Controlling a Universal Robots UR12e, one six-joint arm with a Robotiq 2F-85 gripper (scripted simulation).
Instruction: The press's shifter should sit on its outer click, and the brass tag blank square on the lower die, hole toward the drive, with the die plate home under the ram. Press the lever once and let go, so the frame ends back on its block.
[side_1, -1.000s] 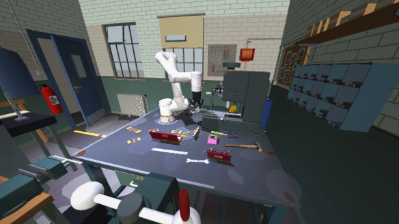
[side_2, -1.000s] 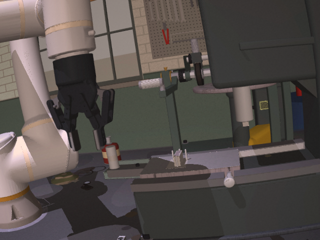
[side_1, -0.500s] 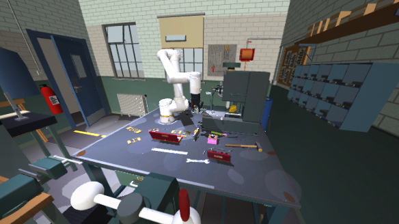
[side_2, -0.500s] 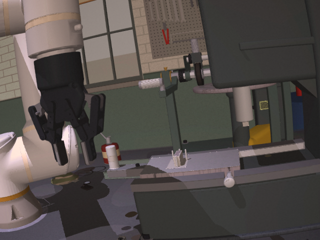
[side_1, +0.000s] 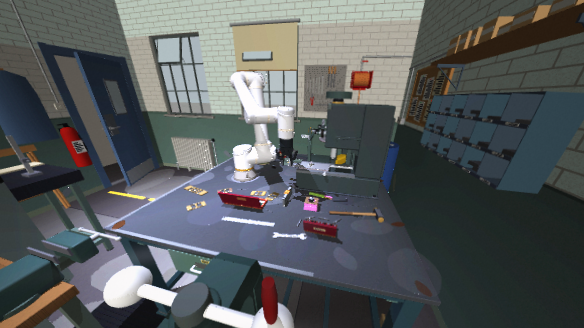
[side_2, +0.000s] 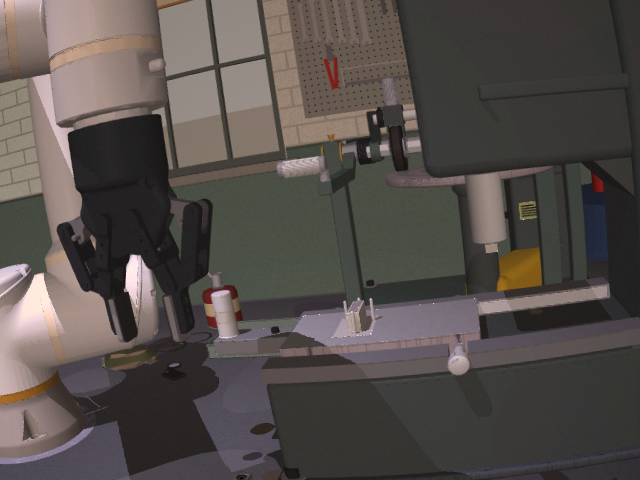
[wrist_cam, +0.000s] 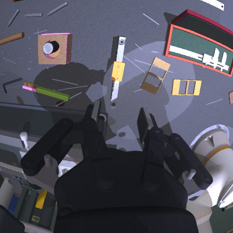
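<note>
A small brass tag (wrist_cam: 118, 71) lies on a thin steel rule on the grey table, just ahead of my gripper (wrist_cam: 120, 117). My gripper (side_2: 150, 318) hangs open and empty over the table, left of the press (side_1: 357, 145). The die plate (side_2: 398, 320) is slid out to the left of the ram (side_2: 483, 217), with a small fixture (side_2: 357, 315) standing on it. A white knob (side_2: 458, 361) sticks out of the plate's front. The knurled lever handle (side_2: 300, 166) juts left from the shaft behind. The lower die is the small fixture on the plate.
A red tray with a caliper (wrist_cam: 200, 52) lies on the table, near two brass frames (wrist_cam: 155, 75) (wrist_cam: 186, 87), a pink-edged block (wrist_cam: 53, 48) and a green brush (wrist_cam: 47, 91). A red-banded bottle (side_2: 221, 305) stands beside the plate. The robot base (side_2: 36, 330) is at the left.
</note>
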